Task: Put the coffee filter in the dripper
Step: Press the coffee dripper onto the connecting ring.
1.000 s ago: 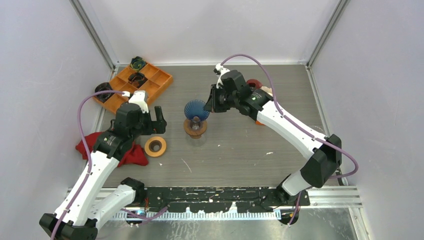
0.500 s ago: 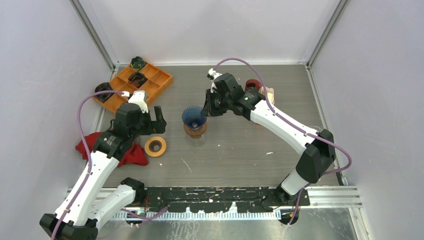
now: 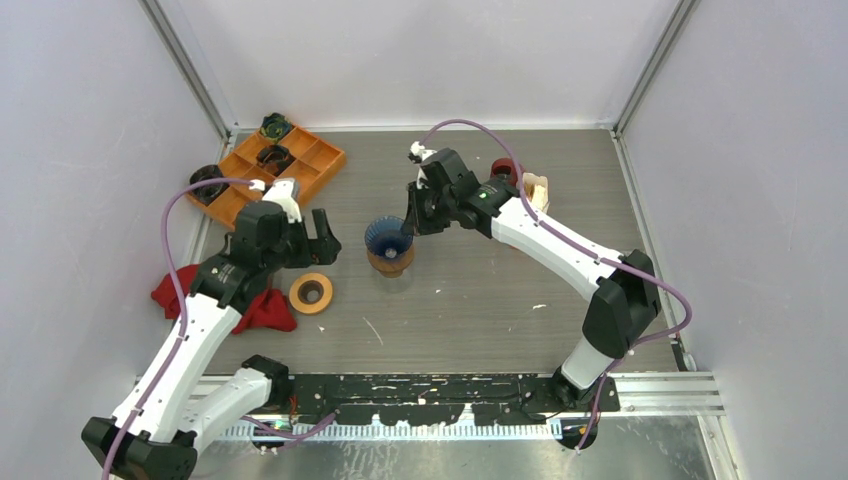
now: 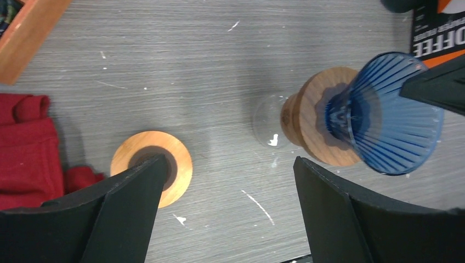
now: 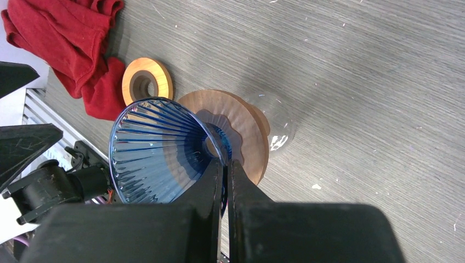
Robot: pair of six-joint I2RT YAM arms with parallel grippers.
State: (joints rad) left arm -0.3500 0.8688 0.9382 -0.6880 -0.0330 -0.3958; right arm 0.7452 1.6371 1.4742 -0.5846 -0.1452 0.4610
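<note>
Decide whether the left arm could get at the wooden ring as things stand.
Probably yes: the left pincer hangs open close by the wooden ring, which lies flat with nothing covering it; the red cloth only lies beside it.

The dripper (image 3: 388,238) stands near the middle of the table (image 3: 480,300). A ring (image 3: 311,293) lies to its left and nearer the arms, with a cloth (image 3: 268,312) just beside it on the left. A compartment tray (image 3: 320,160) sits in the far left corner, behind both.
</note>
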